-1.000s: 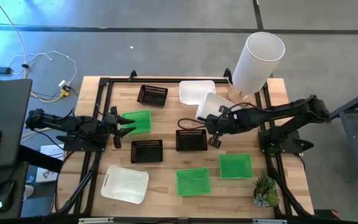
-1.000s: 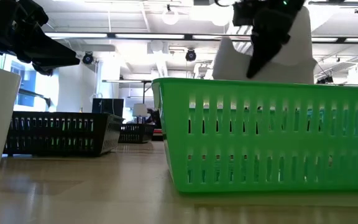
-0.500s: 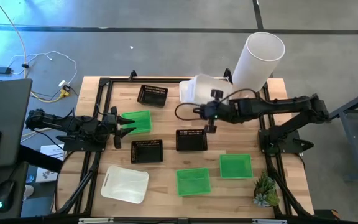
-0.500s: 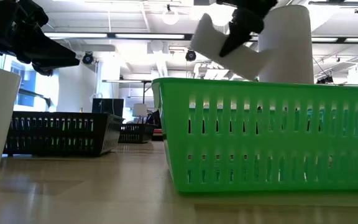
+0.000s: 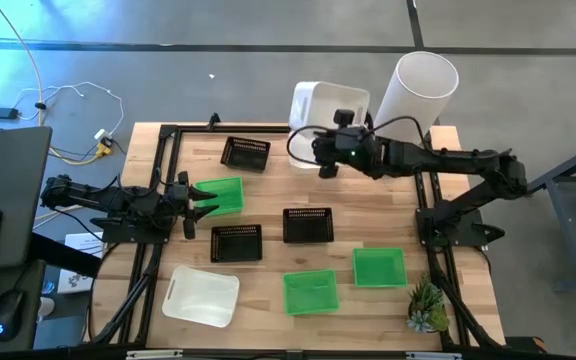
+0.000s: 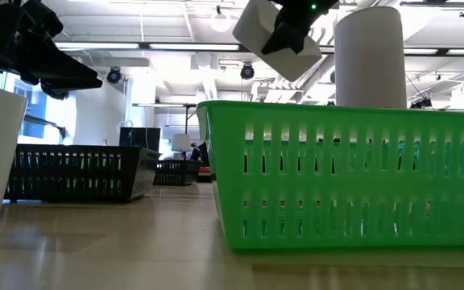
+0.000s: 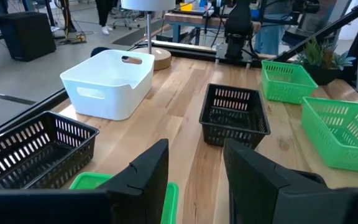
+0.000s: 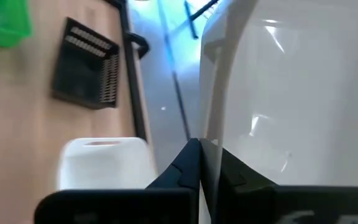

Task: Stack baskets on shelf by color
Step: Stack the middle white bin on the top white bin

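My right gripper (image 5: 320,152) is shut on a white basket (image 5: 328,105), held high over the table's far edge and also seen in the low view (image 6: 268,36). A second white basket (image 7: 107,84) rests on the table beneath it. My left gripper (image 5: 204,200) stands open at the left, its fingers over the near end of a green basket (image 5: 218,194) and touching nothing. Three black baskets (image 5: 245,152) (image 5: 236,242) (image 5: 308,225), two more green ones (image 5: 311,290) (image 5: 379,267) and a third white one (image 5: 201,295) sit on the table. My right gripper pinches the white basket's side wall at its rim (image 8: 205,134), one finger on each face of the wall. The fingers come nearly level from the table's right. The basket is lifted clear of everything and tilted.
A tall white cylinder (image 5: 415,100) on a wooden stand rises at the far right corner, close to the held basket. A small plant (image 5: 426,308) sits at the near right corner. A black frame (image 5: 168,135) runs around the table.
My right gripper has risen and swung toward the table's far edge, rolling its wrist, and has stayed shut. The white basket has gone with it from above the middle black basket to above the far edge, tipping as it went.
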Controlling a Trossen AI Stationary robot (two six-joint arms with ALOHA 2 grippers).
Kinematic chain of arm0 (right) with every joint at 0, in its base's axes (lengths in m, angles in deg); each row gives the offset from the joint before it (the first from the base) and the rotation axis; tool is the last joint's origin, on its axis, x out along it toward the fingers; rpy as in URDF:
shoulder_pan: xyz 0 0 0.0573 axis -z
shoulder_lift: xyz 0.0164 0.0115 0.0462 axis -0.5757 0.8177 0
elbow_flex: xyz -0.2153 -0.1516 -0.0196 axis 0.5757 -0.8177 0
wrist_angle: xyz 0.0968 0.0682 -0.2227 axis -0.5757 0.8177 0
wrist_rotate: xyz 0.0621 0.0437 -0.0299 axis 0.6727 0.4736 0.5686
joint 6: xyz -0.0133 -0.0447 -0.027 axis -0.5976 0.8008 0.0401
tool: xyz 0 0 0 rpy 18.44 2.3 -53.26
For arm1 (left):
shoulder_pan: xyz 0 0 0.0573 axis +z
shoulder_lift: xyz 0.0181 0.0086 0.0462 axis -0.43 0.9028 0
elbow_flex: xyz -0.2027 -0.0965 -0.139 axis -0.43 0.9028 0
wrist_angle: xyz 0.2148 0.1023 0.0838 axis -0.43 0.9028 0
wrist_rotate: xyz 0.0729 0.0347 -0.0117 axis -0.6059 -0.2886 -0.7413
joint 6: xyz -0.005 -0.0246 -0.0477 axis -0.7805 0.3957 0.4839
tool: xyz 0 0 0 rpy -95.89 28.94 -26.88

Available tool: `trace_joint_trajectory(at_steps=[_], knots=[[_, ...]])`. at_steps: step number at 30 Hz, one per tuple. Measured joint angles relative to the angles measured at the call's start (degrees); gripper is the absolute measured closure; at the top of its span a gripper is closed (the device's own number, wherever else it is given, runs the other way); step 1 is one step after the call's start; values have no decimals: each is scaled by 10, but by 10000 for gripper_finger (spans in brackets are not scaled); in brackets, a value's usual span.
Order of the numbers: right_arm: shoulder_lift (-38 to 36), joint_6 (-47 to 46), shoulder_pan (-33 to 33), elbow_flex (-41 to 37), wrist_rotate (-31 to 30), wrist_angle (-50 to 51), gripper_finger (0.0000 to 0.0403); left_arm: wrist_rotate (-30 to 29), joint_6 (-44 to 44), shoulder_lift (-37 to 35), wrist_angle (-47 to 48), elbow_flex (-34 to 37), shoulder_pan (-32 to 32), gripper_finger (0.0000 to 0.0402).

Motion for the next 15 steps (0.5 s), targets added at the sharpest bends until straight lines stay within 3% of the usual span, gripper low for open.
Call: trace_joint_trajectory(at_steps=[9, 15], knots=[[0, 20, 60, 0, 20, -20, 403, 0, 0, 0, 0, 0, 0, 259], [5, -4, 78, 27, 46, 36, 403, 0, 0, 0, 0, 0, 0, 259]])
